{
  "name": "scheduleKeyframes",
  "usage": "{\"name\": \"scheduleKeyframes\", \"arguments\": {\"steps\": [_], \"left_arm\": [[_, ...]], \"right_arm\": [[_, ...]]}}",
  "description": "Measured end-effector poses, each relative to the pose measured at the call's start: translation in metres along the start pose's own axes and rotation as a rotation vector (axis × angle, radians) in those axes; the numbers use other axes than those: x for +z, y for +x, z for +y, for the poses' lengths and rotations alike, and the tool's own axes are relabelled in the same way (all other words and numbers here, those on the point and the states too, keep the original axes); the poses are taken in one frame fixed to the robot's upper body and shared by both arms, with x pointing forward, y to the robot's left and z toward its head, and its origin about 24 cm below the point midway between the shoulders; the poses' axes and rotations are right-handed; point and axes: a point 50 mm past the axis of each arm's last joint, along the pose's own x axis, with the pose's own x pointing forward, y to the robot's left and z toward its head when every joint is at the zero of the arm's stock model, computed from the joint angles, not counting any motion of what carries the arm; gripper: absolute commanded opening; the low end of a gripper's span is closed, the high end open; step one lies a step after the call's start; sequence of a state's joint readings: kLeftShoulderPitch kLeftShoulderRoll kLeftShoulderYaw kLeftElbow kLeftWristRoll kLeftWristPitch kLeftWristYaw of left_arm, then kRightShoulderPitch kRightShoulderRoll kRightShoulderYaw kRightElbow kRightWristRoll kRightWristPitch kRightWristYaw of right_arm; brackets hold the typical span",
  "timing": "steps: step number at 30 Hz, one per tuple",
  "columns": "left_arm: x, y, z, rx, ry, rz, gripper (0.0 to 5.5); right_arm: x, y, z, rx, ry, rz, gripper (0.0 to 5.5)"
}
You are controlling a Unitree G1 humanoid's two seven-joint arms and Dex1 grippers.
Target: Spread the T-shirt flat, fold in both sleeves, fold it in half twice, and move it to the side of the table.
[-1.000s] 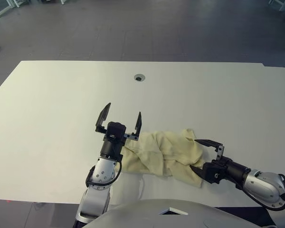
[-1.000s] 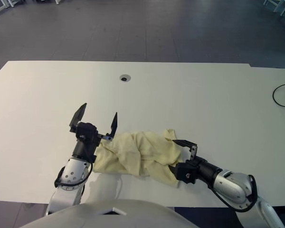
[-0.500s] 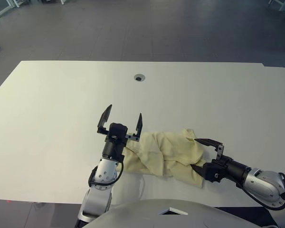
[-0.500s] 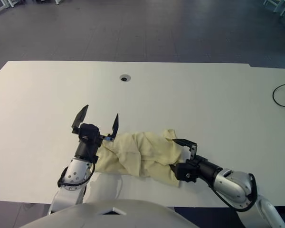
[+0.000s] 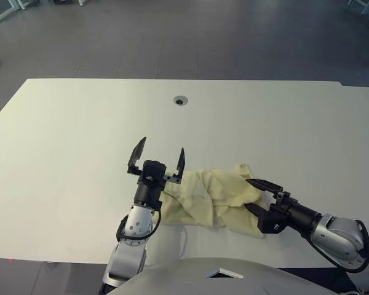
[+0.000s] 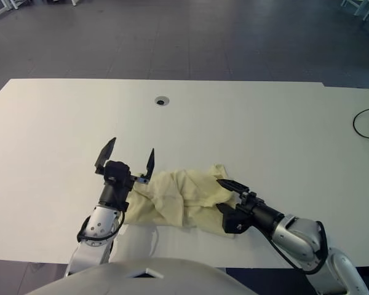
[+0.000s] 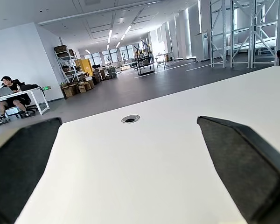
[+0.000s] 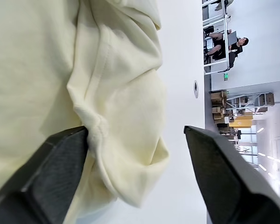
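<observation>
A pale yellow T-shirt [image 5: 209,198] lies crumpled in a long bunch near the front edge of the white table [image 5: 74,135]. My left gripper [image 5: 160,157] stands open at the shirt's left end, its fingers pointing up and away with nothing between them; in the left wrist view, bare table lies between its fingers [image 7: 18,172]. My right gripper [image 5: 254,196] is open at the shirt's right end, one finger above the cloth edge and one below. In the right wrist view the shirt [image 8: 60,56] bulges between the fingers [image 8: 224,182] of that gripper [image 8: 135,135].
A round cable hole [image 5: 181,100] sits in the table toward the far side. A black cable loop [image 6: 366,123] lies at the right edge. Wide bare tabletop stretches left, right and beyond the shirt. The table's front edge runs just in front of the shirt.
My right gripper has pushed in to the left, so its open fingers now straddle the shirt's right edge. The left gripper has barely shifted.
</observation>
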State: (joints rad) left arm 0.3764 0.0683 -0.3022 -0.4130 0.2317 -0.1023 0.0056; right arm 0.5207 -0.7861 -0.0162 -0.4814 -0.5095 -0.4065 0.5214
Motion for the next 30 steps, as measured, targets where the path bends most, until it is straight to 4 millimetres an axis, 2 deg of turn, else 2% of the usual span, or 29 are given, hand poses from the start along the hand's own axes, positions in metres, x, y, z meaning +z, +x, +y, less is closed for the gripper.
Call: {"name": "scheduleKeyframes", "arguments": {"steps": [11,18,23,27,30], "left_arm": [[-0.003,0.0,-0.001,-0.004,-0.003,0.011,5.4],[-0.007,-0.001,-0.003,-0.017,-0.004,0.015,5.4],[-0.003,0.005,-0.009,-0.064,-0.019,-0.05,5.4],[0.006,0.016,-0.022,-0.085,-0.18,-0.125,5.4],[0.017,0.028,-0.027,-0.091,-0.223,-0.199,5.4]], "right_arm": [[-0.005,0.007,0.014,0.061,-0.068,0.019,1.32],[-0.003,0.01,0.013,0.058,-0.07,0.0,0.08],[-0.004,0.01,0.001,-0.019,-0.02,-0.011,0.03],[-0.007,0.012,-0.014,-0.116,0.008,-0.009,0.03],[-0.009,0.011,-0.021,-0.171,0.07,-0.011,0.03]]}}
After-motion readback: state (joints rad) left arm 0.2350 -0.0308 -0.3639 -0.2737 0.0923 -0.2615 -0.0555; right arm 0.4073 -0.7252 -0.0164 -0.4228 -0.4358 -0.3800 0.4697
